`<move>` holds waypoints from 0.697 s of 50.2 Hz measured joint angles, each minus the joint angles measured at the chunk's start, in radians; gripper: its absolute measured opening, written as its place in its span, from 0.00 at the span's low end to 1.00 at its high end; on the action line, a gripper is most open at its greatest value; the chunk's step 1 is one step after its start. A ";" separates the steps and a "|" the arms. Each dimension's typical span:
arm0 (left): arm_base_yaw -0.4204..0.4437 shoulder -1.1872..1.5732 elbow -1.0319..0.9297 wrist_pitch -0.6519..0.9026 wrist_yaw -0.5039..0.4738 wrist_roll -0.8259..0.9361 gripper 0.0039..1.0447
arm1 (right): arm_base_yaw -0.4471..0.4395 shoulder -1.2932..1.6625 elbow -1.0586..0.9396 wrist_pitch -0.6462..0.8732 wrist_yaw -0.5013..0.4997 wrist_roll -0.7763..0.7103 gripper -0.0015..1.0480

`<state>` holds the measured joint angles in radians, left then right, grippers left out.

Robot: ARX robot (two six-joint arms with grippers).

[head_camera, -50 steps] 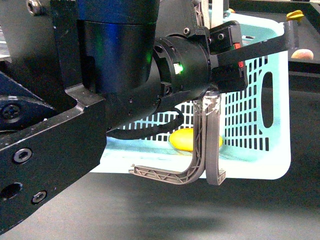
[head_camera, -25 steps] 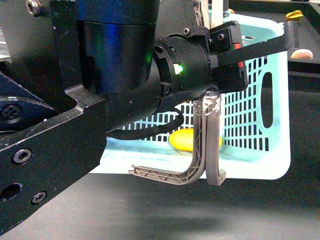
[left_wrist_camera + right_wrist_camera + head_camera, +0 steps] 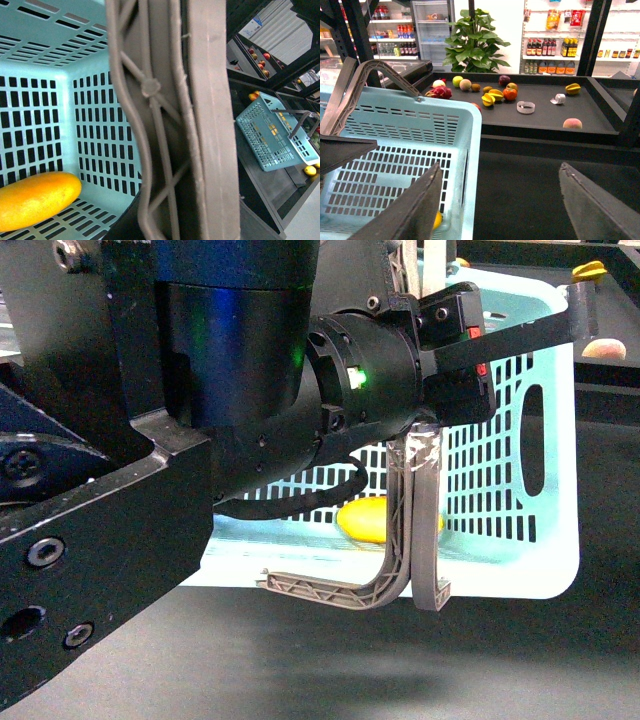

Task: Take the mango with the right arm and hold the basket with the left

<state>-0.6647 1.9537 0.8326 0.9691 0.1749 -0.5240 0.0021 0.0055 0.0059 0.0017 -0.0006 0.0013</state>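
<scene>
Shop interior behind: stocked shelves [image 3: 555,50], potted plant [image 3: 472,42], and a black display surface [image 3: 540,117] with loose fruit [image 3: 492,94] scattered on it. Front view was mostly filled from 9 o'clock to centre by the bulky left arm [image 3: 240,370], green light [image 3: 355,375] lit. Left hand [image 3: 456,352], with small red marks, sat at about 1 o'clock from centre, right against the pale aqua basket [image 3: 540,540]. Taped handle [image 3: 425,530] hung straight down from it toward 6 o'clock. The left wrist view showed that handle hard up against the camera, but the jaws themselves were hidden, so I could not tell whether they were clamped on it. Mango [image 3: 365,520] lay on the basket floor, at about 7 o'clock from the left hand, partly behind the handle; in the left wrist view it lay on its side near a corner of the slotted floor. Right hand [image 3: 500,167] was spread wide and holding nothing, its two dark fingers [image 3: 415,210] over the basket's rim and the dark surface beside it, apart from the mango. A second basket [image 3: 272,135] of the same colour stood well off in the background.
</scene>
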 joint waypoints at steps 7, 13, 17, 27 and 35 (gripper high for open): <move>0.000 0.000 0.000 0.000 0.000 0.000 0.15 | 0.000 0.000 0.000 0.000 0.000 0.000 0.87; 0.000 0.000 0.000 0.000 0.000 0.000 0.15 | 0.000 0.000 0.000 0.000 0.000 0.000 0.92; 0.000 0.000 0.000 -0.001 -0.010 0.004 0.15 | 0.000 0.000 0.000 0.000 0.000 0.000 0.92; 0.038 0.016 0.078 -0.147 -0.311 0.094 0.15 | 0.000 -0.001 0.000 0.000 0.000 0.000 0.92; 0.101 0.027 0.129 -0.197 -0.428 -0.038 0.15 | 0.000 -0.001 0.000 0.000 0.000 0.000 0.92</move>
<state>-0.5640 1.9812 0.9619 0.7719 -0.2527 -0.5621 0.0021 0.0044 0.0059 0.0017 -0.0010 0.0017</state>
